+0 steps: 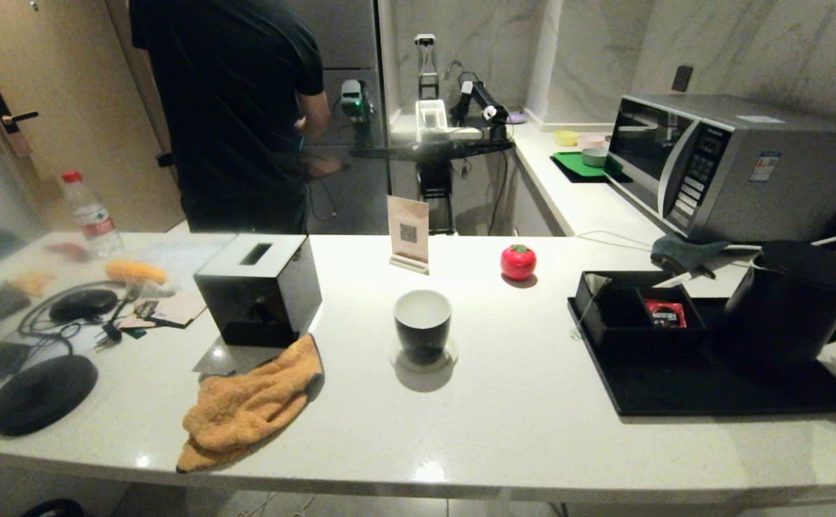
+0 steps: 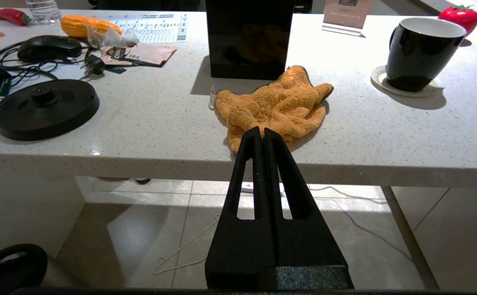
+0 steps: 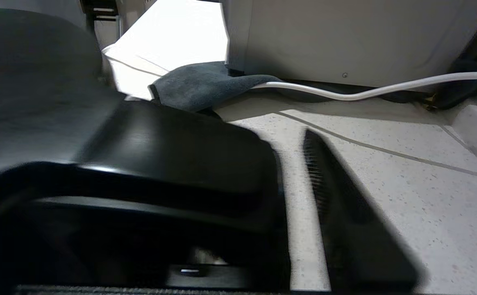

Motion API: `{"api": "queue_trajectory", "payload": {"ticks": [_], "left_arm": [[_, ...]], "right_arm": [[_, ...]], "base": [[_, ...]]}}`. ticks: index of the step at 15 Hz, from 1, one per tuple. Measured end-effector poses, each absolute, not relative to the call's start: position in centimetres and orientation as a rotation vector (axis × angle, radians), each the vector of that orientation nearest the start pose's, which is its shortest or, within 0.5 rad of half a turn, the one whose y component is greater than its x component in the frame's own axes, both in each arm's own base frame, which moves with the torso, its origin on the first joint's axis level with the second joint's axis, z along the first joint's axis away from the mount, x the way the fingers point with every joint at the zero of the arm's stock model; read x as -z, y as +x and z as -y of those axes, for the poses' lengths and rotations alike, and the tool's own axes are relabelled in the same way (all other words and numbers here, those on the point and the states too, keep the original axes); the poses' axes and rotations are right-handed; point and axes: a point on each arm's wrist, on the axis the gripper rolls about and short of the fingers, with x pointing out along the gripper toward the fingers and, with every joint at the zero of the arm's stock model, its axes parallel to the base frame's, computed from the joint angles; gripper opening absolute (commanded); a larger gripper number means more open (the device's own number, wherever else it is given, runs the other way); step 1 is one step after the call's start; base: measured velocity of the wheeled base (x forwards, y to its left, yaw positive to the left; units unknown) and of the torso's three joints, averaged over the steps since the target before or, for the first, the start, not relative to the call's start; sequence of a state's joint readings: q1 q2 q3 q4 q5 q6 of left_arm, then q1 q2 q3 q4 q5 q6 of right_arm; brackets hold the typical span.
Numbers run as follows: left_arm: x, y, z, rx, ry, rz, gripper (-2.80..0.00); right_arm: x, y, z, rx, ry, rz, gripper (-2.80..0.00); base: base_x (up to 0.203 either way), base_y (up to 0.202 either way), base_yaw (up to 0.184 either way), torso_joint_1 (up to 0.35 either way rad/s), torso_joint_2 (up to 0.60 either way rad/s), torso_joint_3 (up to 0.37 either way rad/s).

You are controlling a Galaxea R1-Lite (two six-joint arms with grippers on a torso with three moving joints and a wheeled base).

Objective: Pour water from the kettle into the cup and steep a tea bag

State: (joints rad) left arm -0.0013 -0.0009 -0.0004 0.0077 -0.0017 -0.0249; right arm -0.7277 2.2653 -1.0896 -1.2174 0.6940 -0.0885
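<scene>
Tabletop (image 1: 518, 402): kettle (image 1: 791, 305) stands on the black tray (image 1: 676, 391) at the right. Right gripper (image 3: 291, 196) is at the kettle's handle (image 3: 173, 159), jaws wide, handle beside one finger. Cup (image 1: 422, 324) stands mid-tabletop. Left gripper (image 2: 262, 135) hangs below the edge, jaws together, empty.

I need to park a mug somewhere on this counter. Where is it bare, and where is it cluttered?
Bare: the front strip between the cup and the black tray, and behind the cup toward the red tomato. Crowded: the far left, with cables and the round base.
</scene>
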Motion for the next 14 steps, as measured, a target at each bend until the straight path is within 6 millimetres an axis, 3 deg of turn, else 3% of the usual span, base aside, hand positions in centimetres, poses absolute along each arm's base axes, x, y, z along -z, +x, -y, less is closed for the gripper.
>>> {"api": "queue_trajectory", "payload": {"ticks": [14], "left_arm": [[-7.5, -2.3, 0.0, 0.003, -0.025, -0.007, -2.8]], "right_arm": [[-11.2, 30.7, 25.3, 0.033, -0.093, 0.009, -2.8]], "base": [[0.0, 0.0, 0.0, 0.0, 0.0, 0.0]]}}
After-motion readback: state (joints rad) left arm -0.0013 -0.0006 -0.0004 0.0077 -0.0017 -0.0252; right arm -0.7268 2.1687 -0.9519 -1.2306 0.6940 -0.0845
